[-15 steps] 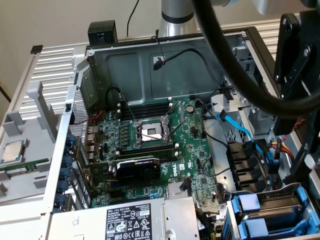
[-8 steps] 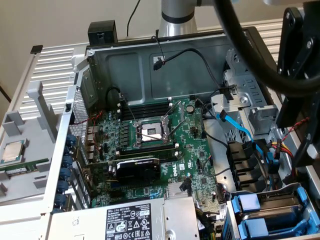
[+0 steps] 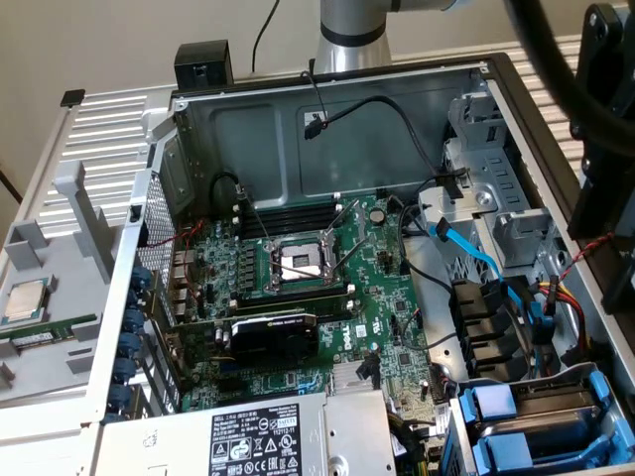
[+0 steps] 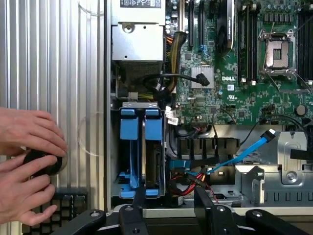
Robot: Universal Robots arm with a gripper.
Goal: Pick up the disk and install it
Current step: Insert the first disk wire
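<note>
- On the exterior view's left, a grey plastic tray (image 3: 40,248) lies outside the case. A small square silver chip (image 3: 25,300) and a long thin green memory stick (image 3: 50,334) lie on it.
- Next is the open computer case (image 3: 298,109), a big metal box with smooth grey walls.
- Flat on its floor lies the green board (image 3: 392,332), bumpy with tiny parts. A square shiny socket (image 3: 300,263) sits in its middle, and a black card (image 3: 273,332) stands on the near side of that.
- At the near edge sits the power box (image 3: 298,436), made of grey metal with a black sticker.
- A flat light-blue cable (image 3: 474,250) bends down just right of the board.
- In the near right corner is the metal drive cage (image 4: 139,105). Two blue plastic frames stand in it side by side.
- The disk (image 3: 561,397) is the grey metal slab clipped in one of them (the farther one, I think, but it is hard to tell). The other blue frame (image 3: 496,458) is just beside it.
- The gripper (image 4: 170,196) hangs over one end of that cage. Its two black fingers are spread wide with nothing between them, and they do not touch the disk.
- Outside the case wall by the cage, one hand (image 4: 29,132) and another hand (image 4: 22,196) rest on a ribbed silver panel (image 4: 54,58). They hold a small round black thing (image 4: 44,162).
</note>
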